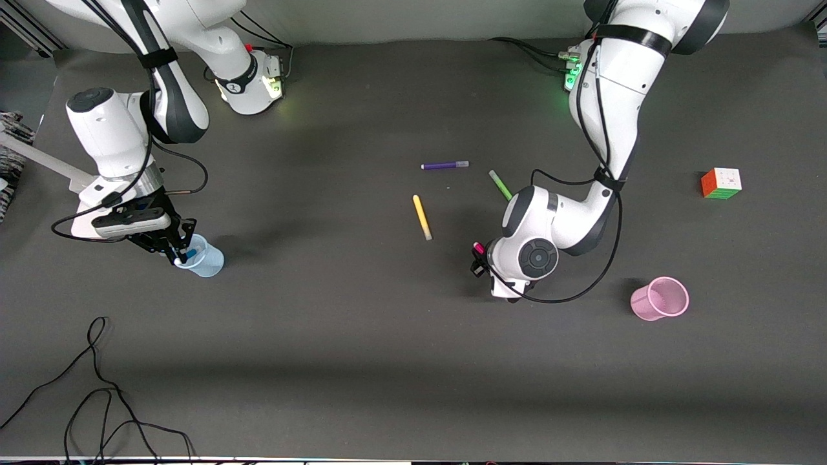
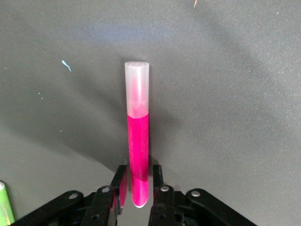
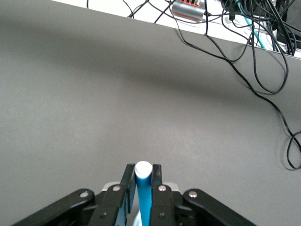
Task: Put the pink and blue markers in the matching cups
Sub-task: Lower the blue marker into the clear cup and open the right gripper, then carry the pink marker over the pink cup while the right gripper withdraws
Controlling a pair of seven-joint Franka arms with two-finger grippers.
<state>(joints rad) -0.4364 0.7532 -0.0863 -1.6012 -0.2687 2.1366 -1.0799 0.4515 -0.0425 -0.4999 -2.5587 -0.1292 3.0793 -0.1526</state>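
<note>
1. Two Franka arms reach over a dark grey tabletop, the right one gripping a marker and the left one closing on another.
2. At the right arm's end of the tabletop, the right end effector hangs over the mouth of the pale blue cup. Its fingers are clamped on the blue marker, which stands upright with its white end up and its lower part above the cup.
3. Toward the middle of the tabletop, the left end effector hovers low, fingers closing on the pink marker. In the left wrist view the marker sticks out from between the fingers, translucent cap outermost.
4. Toward the left arm's end of the tabletop from the left end effector sits the pink cup, upright and well apart from it.
5. Three other pens lie flat near the left end effector: a yellow pen toward the right arm's end, a green pen partly hidden by the left arm, and a purple pen closer to the arm bases.
6. One colourful puzzle cube sits near the left arm's end of the tabletop.
7. Loose black cables trail across the tabletop, nearer the front camera than the blue cup.
</note>
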